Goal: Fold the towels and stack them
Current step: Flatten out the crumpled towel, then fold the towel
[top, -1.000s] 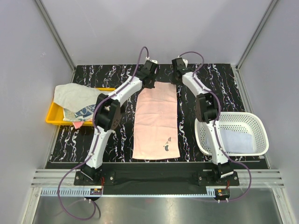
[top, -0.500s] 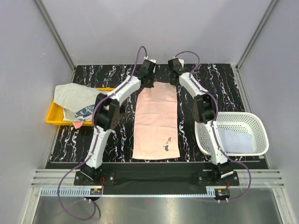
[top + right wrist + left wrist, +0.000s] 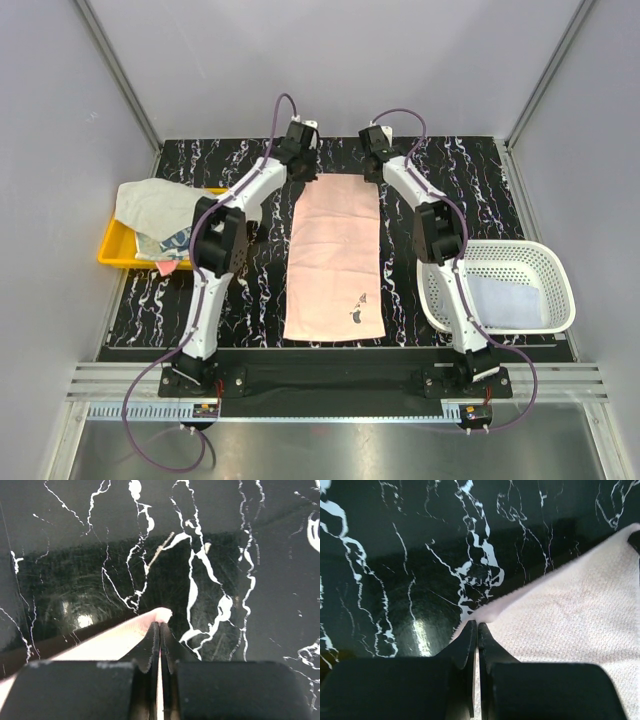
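I can't read lettering on anything here. Nearest my bases, the pink towel lies flat and lengthwise down the middle of the black marbled counter. It is a plain pale rectangle with a small dark printed mark by its near corner at 5 o'clock. At 4 o'clock a white mesh basket holds a pale towel. At 9 o'clock the yellow tray carries a crumpled whitish towel lying over a white towel with dark blue print. Farthest out, my left tool is clenched on the pink towel's far corner at 11 o'clock, where the cloth shows a fine waffle weave. My right tool is pinched tight on the other far corner at 1 o'clock, and the pink tip pokes out just past the fingertips.
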